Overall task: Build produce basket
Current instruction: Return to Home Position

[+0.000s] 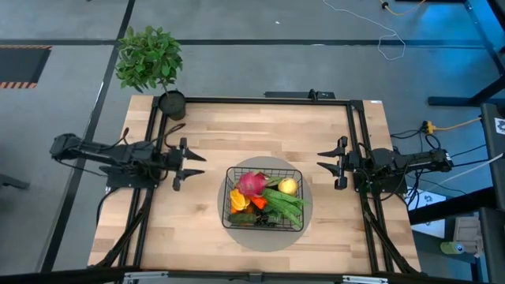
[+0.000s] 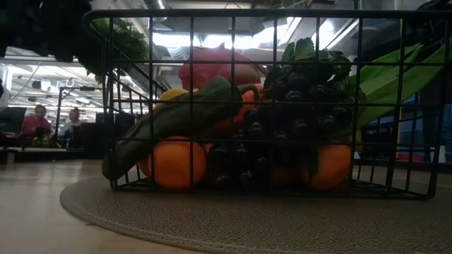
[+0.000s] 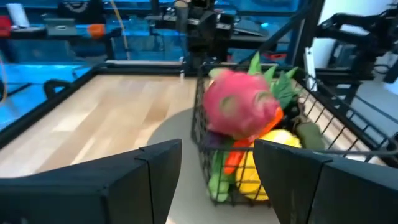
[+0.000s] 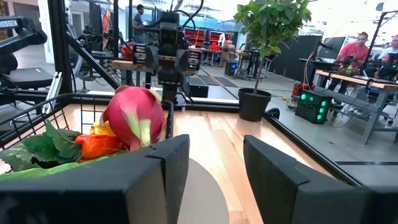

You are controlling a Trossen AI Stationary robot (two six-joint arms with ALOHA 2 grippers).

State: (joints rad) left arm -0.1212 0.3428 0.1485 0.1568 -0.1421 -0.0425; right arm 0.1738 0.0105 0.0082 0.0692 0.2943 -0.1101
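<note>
The black wire-mesh basket (image 1: 264,196) stands on a flat grey round mat (image 1: 306,207) at the table's middle. It holds the produce: a pink dragon fruit (image 1: 252,183), a lemon (image 1: 288,186), a yellow pepper (image 1: 237,200), green beans (image 1: 286,204), dark grapes (image 2: 282,127) and tangerines (image 2: 173,164). My left gripper (image 1: 197,163) is open and empty, left of the basket. My right gripper (image 1: 325,165) is open and empty, right of the basket. The basket also shows in the left wrist view (image 3: 205,134) and the right wrist view (image 4: 62,106).
A leafy potted plant (image 1: 150,63) stands at the table's far left corner. Bare wood lies left, right and beyond the mat. A black frame (image 1: 252,101) runs along the table's edges. People sit at desks in the room behind (image 4: 359,46).
</note>
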